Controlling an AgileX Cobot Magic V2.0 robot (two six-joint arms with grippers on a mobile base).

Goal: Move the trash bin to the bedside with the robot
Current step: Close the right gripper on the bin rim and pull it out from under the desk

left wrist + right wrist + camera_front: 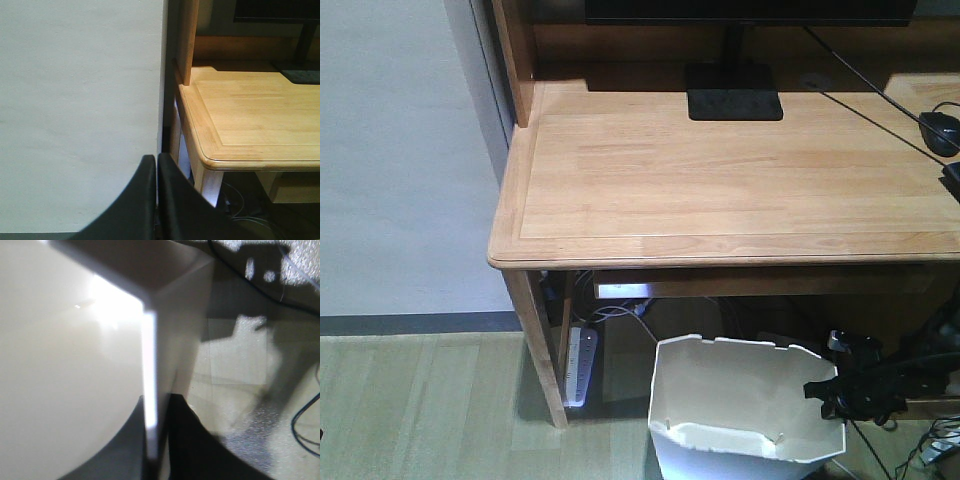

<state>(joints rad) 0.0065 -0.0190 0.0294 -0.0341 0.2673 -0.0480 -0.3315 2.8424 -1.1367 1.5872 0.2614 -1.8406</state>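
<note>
A pale wall (390, 150) fills the left, above a light wood-pattern floor (420, 400). To its right stands a light wooden desk (720, 170). A white power strip (582, 365) lies on the floor just beside the desk's front left leg. On the desktop, a black monitor stand (735, 100) sits at the back and a black mouse (940, 130) at the far right.

Below the desk's front edge and right of that leg, the white bin (740, 395) stands upright on the floor. Its cream inside faces up and its base is cut off by the frame. The black right gripper (835, 392) sits at the bin's right rim.

The left wrist view shows the wall on the left and the desk's corner on the right. The left gripper (156, 157) is at bottom centre, its two black fingers (142, 200) pressed together with nothing between them.

In the right wrist view, the bin's wall fills the left side. Its rim runs down between the right gripper's fingers (192, 445), which are clamped onto it, one inside the bin and one outside. Further right is floor, with dark cables (305, 425) at the edge.
</note>
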